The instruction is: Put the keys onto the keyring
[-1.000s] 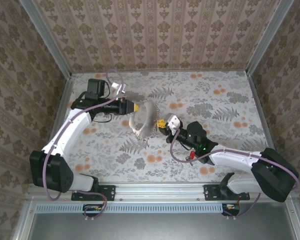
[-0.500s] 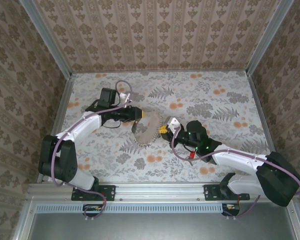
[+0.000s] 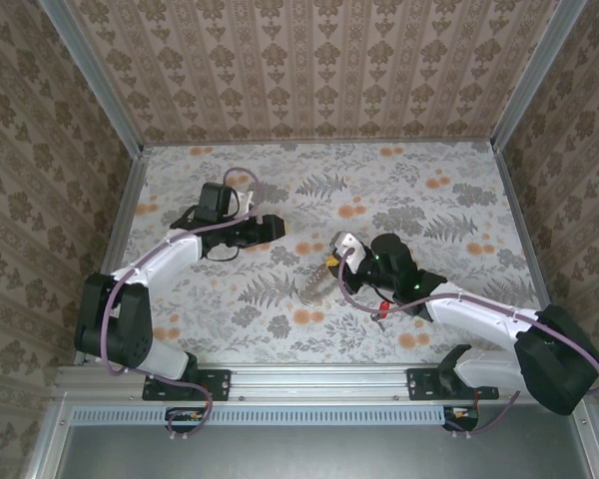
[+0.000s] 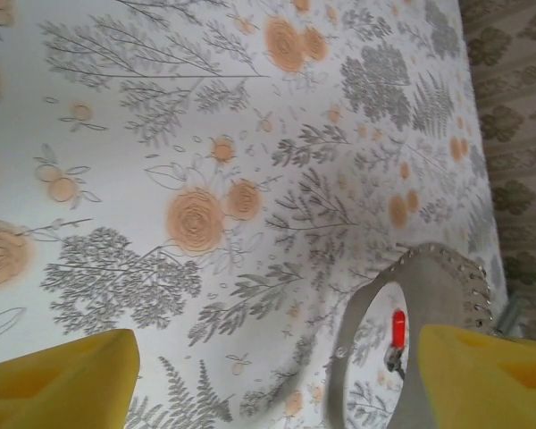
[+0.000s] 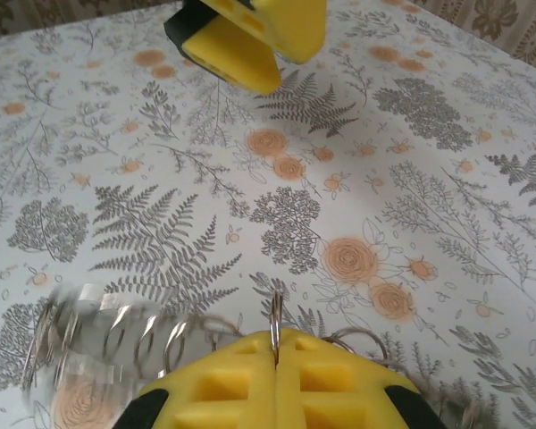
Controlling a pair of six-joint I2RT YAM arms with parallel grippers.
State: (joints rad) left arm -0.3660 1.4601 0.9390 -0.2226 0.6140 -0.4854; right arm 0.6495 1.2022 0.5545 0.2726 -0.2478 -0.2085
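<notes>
My left pincer (image 3: 277,226) now stands open and clear of the keyring (image 3: 314,283), which it pinched a second ago. The loop no longer stretches wide between both pincers. It dangles from the right pincer (image 3: 332,257) alone, collapsed into a narrow strand toward the tabletop (image 3: 429,170), and blurs in the right wrist view.
</notes>
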